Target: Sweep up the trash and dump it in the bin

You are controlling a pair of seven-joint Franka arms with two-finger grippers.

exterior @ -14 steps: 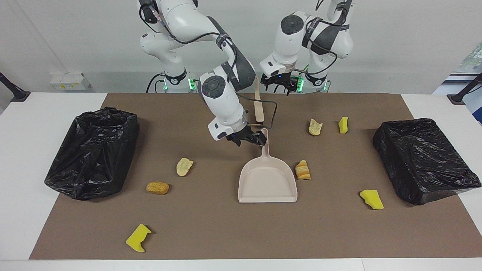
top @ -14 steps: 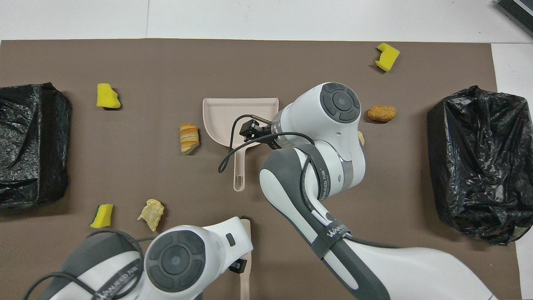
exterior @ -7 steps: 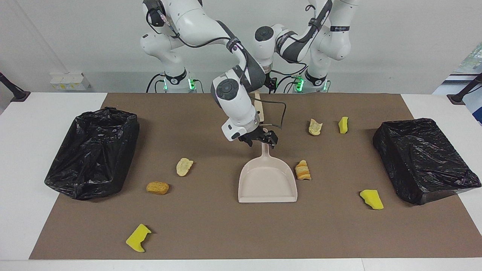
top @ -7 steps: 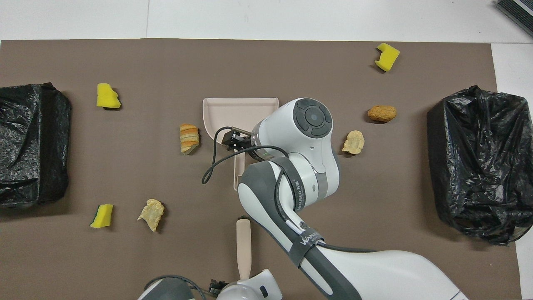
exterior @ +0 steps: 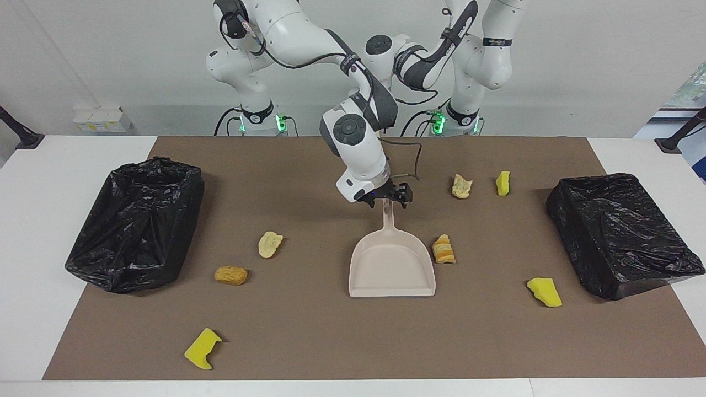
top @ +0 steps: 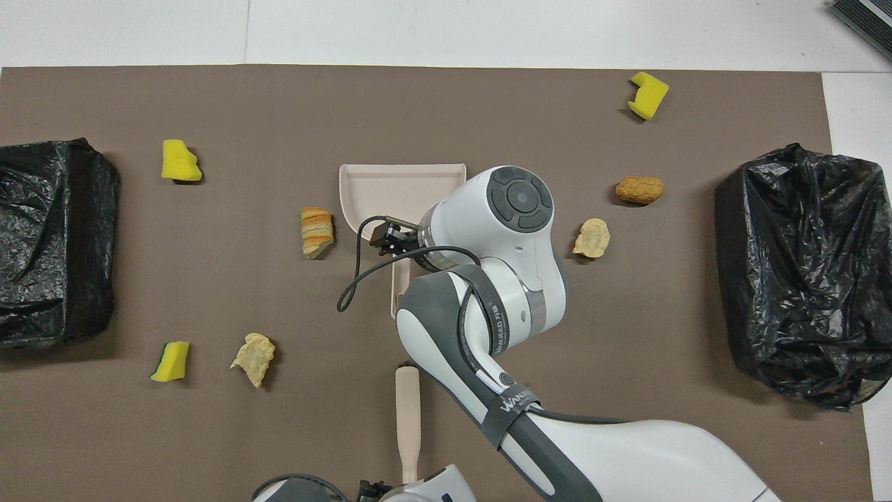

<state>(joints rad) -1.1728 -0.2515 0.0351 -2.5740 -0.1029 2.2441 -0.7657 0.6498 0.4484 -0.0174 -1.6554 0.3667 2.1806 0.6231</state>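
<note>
A white table (exterior: 33, 182) carries a brown mat (exterior: 309, 331), with a black-lined bin (exterior: 135, 223) at each end. The right arm's strap reads "WANJEED". The trash (exterior: 444, 249) is seven small scraps, yellow sponge chunks and tan bread-like pieces, scattered on the mat around the beige dustpan (exterior: 392, 263). The right end effector (exterior: 388, 199) is at the dustpan's handle, fingers apart at each side of it. The left end effector (top: 373, 489) is over the brush handle (top: 408, 418), near the robots; its fingers I cannot tell.

A plain white wall (exterior: 579, 60) rises past the white table (exterior: 33, 182) with its brown mat (exterior: 309, 342).
</note>
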